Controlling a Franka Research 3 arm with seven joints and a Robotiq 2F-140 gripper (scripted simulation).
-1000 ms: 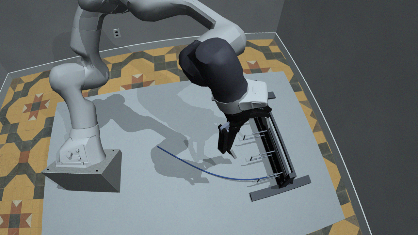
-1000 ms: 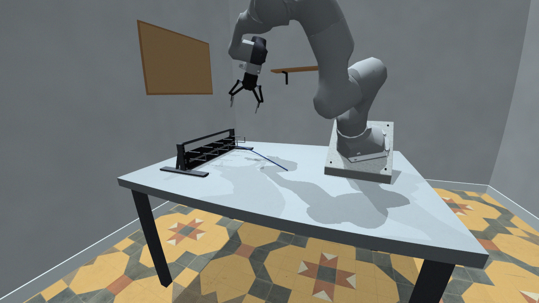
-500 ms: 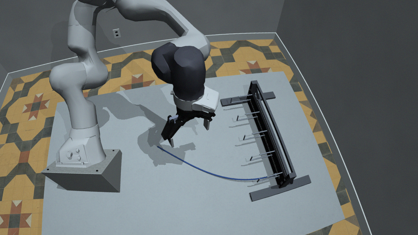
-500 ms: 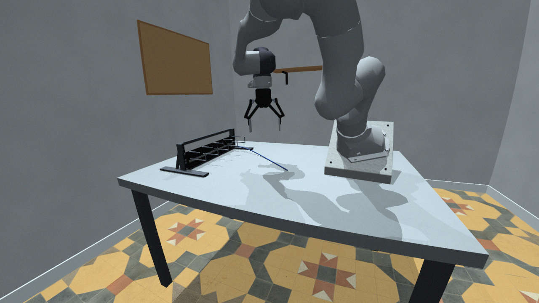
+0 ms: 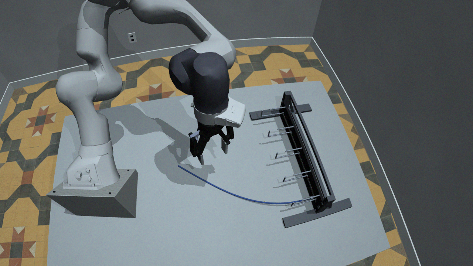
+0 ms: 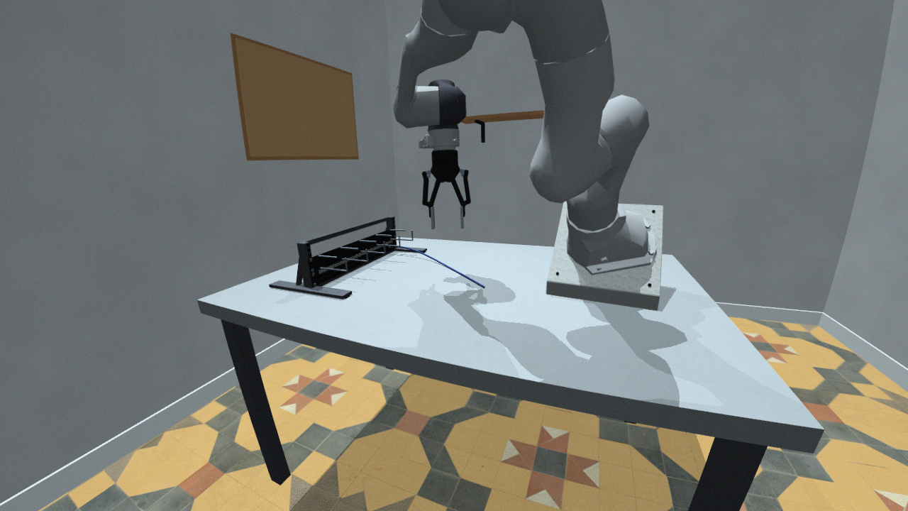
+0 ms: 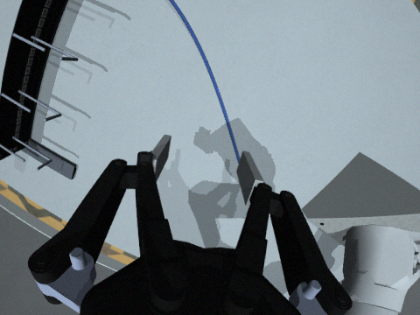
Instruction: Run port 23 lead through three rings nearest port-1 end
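Hovering gripper (image 5: 213, 158) (image 6: 447, 226) (image 7: 205, 154): above the table, fingertips pointing down, well apart from the rack.
Jaws: released, partway open, with a broad gap between the two flat gray pads (image 5: 224, 148) (image 7: 248, 177); they grasp nothing.
Contact: the exterior view shows air below both fingertips. In the wrist view one pad overlaps the line of the lead, but the lead lies below it, outside the grasp.
Blue lead (image 5: 274, 203) (image 6: 457, 270) (image 7: 218, 89): runs in a long curve from the port-23 end of the rack out over the table, its free end pointing toward the robot base (image 5: 130, 175) (image 6: 555, 285) (image 7: 363, 188).
Lead at the rack: meets the end ring (image 5: 292, 204) on that side; whether it passes through this ring or just beside it, I cannot tell.
Rack (image 5: 330, 198) (image 6: 304, 260) (image 7: 17, 66): stands upright on its two feet, its ringed front toward the robot base.
Port-1 end rings: the three nearest that end, with the middle one (image 5: 268, 133) among them, hold no part of the lead, which lies well apart from them.
Table (image 5: 165, 231) (image 6: 355, 317) (image 7: 332, 79): carries the rack and the robot base; the lead's free end is within its edges.
Port numbers: too small to read.
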